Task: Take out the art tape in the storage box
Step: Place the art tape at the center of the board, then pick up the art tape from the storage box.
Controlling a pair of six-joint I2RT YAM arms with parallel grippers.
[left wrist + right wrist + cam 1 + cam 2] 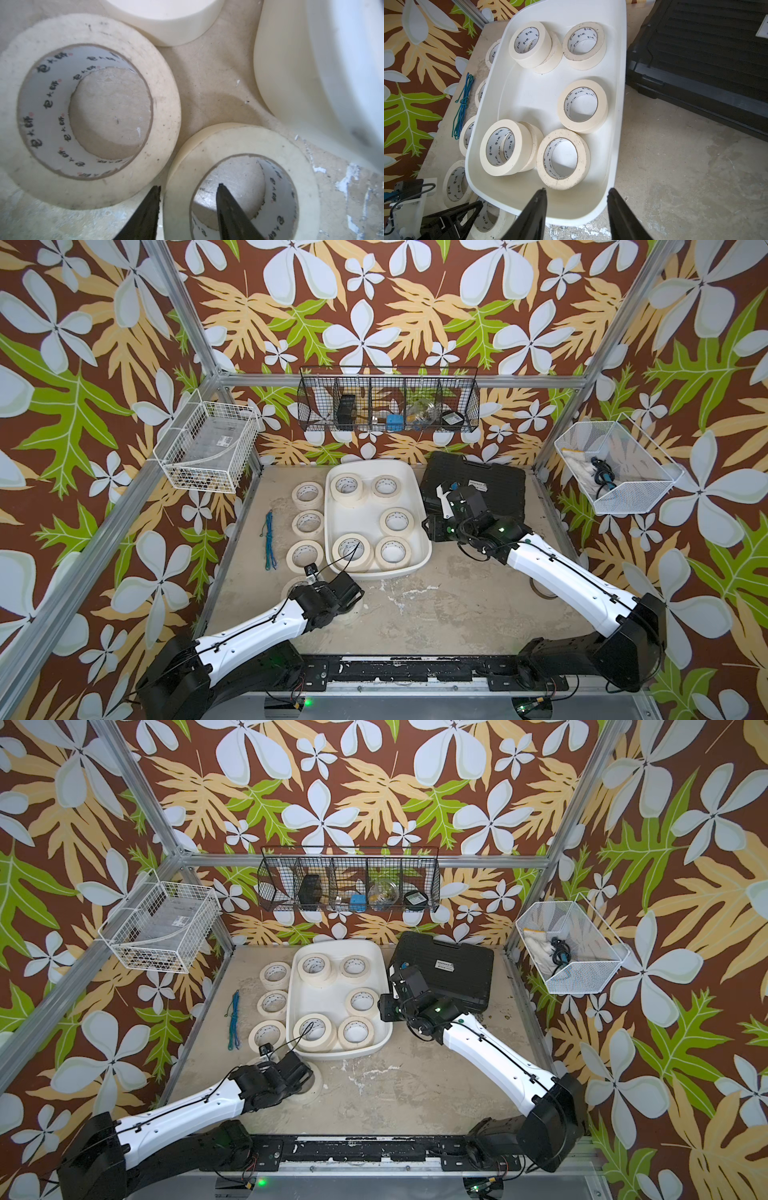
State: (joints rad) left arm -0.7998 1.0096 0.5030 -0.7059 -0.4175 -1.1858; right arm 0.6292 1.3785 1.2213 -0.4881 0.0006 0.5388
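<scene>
- Left gripper (189, 185) released: one finger (230, 207) sits inside the core and the other outside a flat roll (239, 143) on the table (436, 605), off the box's (420, 506) near left corner. Neither presses its wall.
- A second roll (89, 112) lies just beside it, leaving little slack.
- Right gripper (576, 207) is spread and empty at the box's right rim.
- Tape (582, 106) lies in the box along its far, right and near walls, with bare floor at left middle.
- More rolls line the left wall outside, with a cord (270, 539) further left.
- A case (490, 485) crowds the far right corner, and bare table lies between the arms.
</scene>
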